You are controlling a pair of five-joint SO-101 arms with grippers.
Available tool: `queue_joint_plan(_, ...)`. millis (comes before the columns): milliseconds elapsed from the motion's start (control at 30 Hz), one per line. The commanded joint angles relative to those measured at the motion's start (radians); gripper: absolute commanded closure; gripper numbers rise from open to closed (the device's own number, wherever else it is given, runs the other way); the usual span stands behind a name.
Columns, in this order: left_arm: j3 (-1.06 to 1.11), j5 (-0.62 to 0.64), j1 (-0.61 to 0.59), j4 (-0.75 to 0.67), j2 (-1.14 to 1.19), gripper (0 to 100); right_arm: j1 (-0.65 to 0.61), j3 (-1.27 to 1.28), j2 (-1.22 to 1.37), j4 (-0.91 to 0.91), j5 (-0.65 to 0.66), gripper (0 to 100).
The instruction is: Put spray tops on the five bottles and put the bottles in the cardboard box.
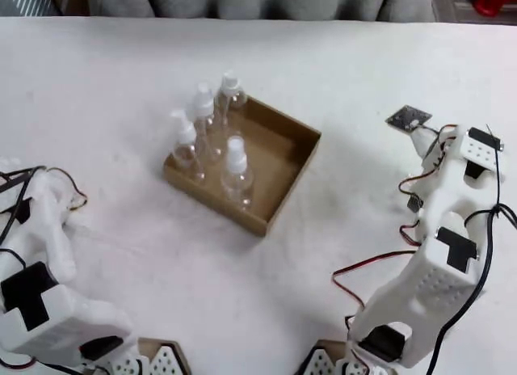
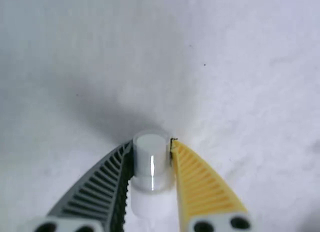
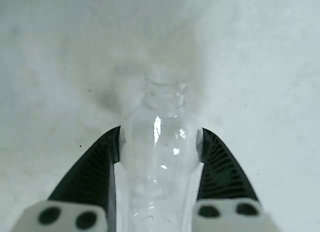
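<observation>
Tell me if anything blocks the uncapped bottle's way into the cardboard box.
Nothing visible does. The clear plastic bottle sits in the right pincer; the brown cardboard box has free floor on its right side, four capped bottles standing on its left.

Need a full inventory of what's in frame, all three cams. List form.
clear plastic bottles with white spray tops: 4, upright in the box, toward its far-left side
brown cardboard box: 1, open, mid-table
clear plastic bottle without a top: 1, between the right gripper's fingers
white spray top: 1, between the left gripper's fingers
dark square piece: 1, mounted on the right arm
white table: 1, under everything
left gripper: 1, one grey and one yellow finger, shut on the spray top
right gripper: 1, black fingers, shut on the topless bottle
white arms: 2, at the near corners, with red and black wires
</observation>
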Motion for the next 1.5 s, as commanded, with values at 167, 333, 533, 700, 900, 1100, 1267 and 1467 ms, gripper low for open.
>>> queue_joint_plan(167,-0.021,-0.011,0.018,-0.026,-0.01,98,0.03,-0.138,-0.163,0.202,-0.245,98.2)
queue_joint_plan(333,-0.021,-0.005,0.018,-0.014,-0.022,98,0.021,-0.133,-0.286,0.291,-0.437,98.2)
queue_joint_plan(533,-0.025,-0.008,0.041,0.068,-0.18,98,-0.061,-0.009,-0.455,0.302,-0.591,98.2)
queue_joint_plan(700,-0.026,-0.008,0.142,0.173,-0.41,98,-0.151,0.101,-0.696,0.297,-0.721,98.2)
queue_joint_plan(900,-0.048,-0.009,0.217,0.242,-0.598,98,-0.257,0.152,-0.943,0.295,-0.829,98.1)
queue_joint_plan(1100,-0.167,-0.009,0.219,0.327,-0.624,98,-0.461,0.238,-1.104,0.216,-0.83,98.1)
queue_joint_plan(1267,-0.341,-0.009,0.217,0.454,-0.625,98,-0.624,0.278,-1.296,0.202,-0.836,98.2)
queue_joint_plan(1467,-0.555,-0.011,0.217,0.568,-0.625,98,-0.865,0.44,-1.503,0.122,-0.836,98.2)
